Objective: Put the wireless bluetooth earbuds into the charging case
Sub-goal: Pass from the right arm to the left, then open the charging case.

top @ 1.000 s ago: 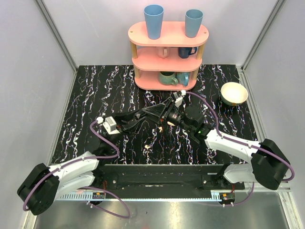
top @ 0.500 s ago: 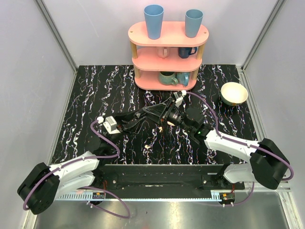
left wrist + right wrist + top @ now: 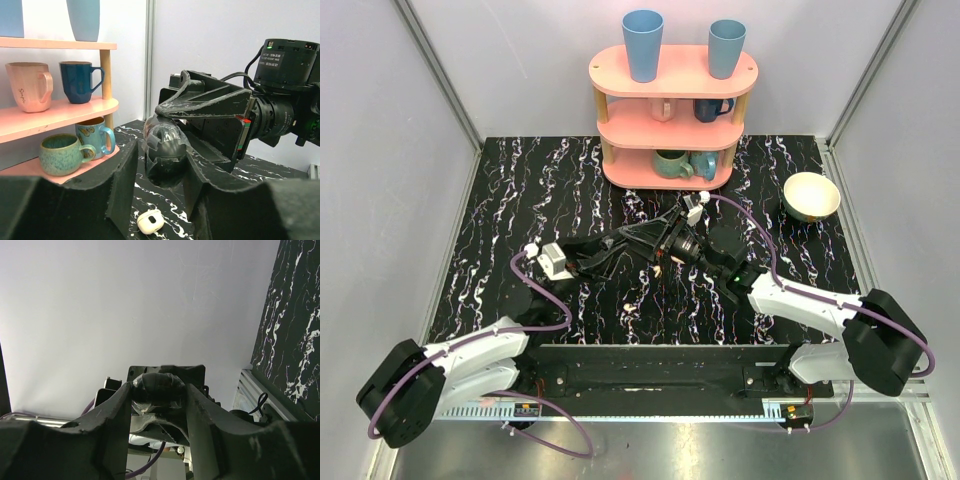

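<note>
Both grippers meet above the middle of the table. A dark rounded thing [image 3: 165,147] under glossy clear wrap hangs between them; I cannot tell whether it is the charging case. My right gripper [image 3: 159,390] is shut on it [image 3: 157,385]. The left gripper [image 3: 161,150] flanks the same thing, with a thin slit showing at its left finger. One white earbud [image 3: 150,221] with a dark oval spot lies on the table under the left fingers. From above, the left gripper [image 3: 665,240] and right gripper [image 3: 682,245] overlap, and a tiny white piece [image 3: 630,300] lies nearer the bases.
A pink three-tier shelf [image 3: 672,105] stands at the back with two blue cups on top and mugs below, among them a pink mug [image 3: 30,87], a navy mug [image 3: 80,80] and a teal mug [image 3: 62,154]. A cream bowl [image 3: 811,195] sits at the right.
The left fingers have drawn closer together around the dark wrapped thing. Both arms have shifted only slightly; the right grip is unchanged.
</note>
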Controlling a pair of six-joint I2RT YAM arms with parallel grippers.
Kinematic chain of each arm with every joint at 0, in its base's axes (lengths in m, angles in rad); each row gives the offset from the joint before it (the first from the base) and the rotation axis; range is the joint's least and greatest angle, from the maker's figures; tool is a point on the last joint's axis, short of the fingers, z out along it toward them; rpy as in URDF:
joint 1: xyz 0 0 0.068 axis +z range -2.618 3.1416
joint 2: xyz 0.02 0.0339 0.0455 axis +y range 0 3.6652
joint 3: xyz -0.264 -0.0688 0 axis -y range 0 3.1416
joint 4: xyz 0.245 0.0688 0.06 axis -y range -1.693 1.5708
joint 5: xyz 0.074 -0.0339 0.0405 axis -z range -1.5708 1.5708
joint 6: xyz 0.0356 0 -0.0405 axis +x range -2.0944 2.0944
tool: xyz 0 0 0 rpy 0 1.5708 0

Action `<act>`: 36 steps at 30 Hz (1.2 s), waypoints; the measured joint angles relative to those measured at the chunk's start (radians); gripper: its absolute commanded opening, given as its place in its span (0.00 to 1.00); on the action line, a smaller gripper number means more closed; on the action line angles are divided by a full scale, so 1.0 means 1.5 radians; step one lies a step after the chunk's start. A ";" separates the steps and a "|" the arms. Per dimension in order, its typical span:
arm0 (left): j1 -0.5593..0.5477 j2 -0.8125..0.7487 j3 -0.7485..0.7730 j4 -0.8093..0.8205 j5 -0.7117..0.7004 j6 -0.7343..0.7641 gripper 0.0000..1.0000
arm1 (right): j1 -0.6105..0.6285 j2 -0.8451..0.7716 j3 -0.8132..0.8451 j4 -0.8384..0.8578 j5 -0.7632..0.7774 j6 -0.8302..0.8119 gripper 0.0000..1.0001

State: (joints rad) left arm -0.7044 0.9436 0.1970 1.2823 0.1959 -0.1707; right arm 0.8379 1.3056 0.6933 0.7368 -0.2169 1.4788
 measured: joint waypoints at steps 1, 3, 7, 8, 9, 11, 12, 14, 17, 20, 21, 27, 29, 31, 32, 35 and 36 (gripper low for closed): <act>-0.001 0.002 0.000 -0.001 -0.001 -0.002 0.36 | 0.000 0.000 -0.001 0.000 0.003 0.000 0.09; -0.001 0.003 0.000 -0.001 -0.001 -0.003 0.29 | 0.000 0.001 -0.001 0.000 0.007 0.001 0.10; -0.001 0.005 0.002 -0.001 -0.004 -0.002 0.06 | 0.000 0.002 -0.002 0.002 0.010 0.005 0.10; -0.001 0.005 0.002 -0.001 -0.004 -0.003 0.03 | 0.000 0.002 -0.002 0.003 0.010 0.005 0.12; -0.001 0.005 0.002 -0.001 -0.005 -0.003 0.00 | 0.000 0.002 -0.002 0.004 0.010 0.005 0.16; -0.001 0.005 0.002 -0.001 -0.006 -0.002 0.00 | 0.000 0.003 -0.002 0.005 0.010 0.005 0.31; -0.001 0.005 0.002 -0.001 -0.006 -0.001 0.00 | 0.000 0.003 -0.002 0.005 0.010 0.005 0.49; -0.002 0.005 0.002 -0.001 -0.006 0.003 0.00 | 0.000 0.003 -0.002 0.005 0.010 0.000 0.60; -0.002 0.004 0.002 -0.004 -0.009 0.010 0.00 | 0.000 0.001 -0.003 -0.003 0.009 -0.018 0.73; -0.002 -0.003 -0.001 -0.008 -0.010 0.017 0.00 | 0.001 -0.017 -0.003 -0.048 0.015 -0.068 0.79; -0.002 -0.008 -0.006 -0.008 -0.012 0.022 0.00 | 0.001 -0.032 -0.003 -0.077 0.017 -0.095 0.81; -0.002 -0.048 -0.036 -0.004 -0.014 0.047 0.00 | 0.003 -0.138 0.051 -0.296 0.073 -0.303 0.81; -0.002 -0.059 -0.040 -0.005 -0.007 0.051 0.00 | 0.003 -0.152 0.094 -0.357 0.079 -0.376 0.81; -0.002 -0.067 -0.040 -0.004 0.008 0.052 0.00 | 0.003 -0.148 0.154 -0.426 0.075 -0.451 0.80; -0.002 -0.072 -0.040 -0.003 0.019 0.052 0.00 | 0.003 -0.143 0.186 -0.458 0.067 -0.489 0.79; -0.002 -0.077 -0.040 -0.001 0.047 0.050 0.00 | 0.004 -0.127 0.229 -0.509 0.045 -0.561 0.77; -0.002 -0.078 -0.040 -0.001 0.055 0.048 0.00 | 0.005 -0.120 0.237 -0.528 0.038 -0.584 0.76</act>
State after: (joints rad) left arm -0.7078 0.8272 0.1368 1.2808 0.2783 -0.0986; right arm 0.8448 1.1255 1.0492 -0.0559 -0.1600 0.6022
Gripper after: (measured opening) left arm 0.329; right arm 0.777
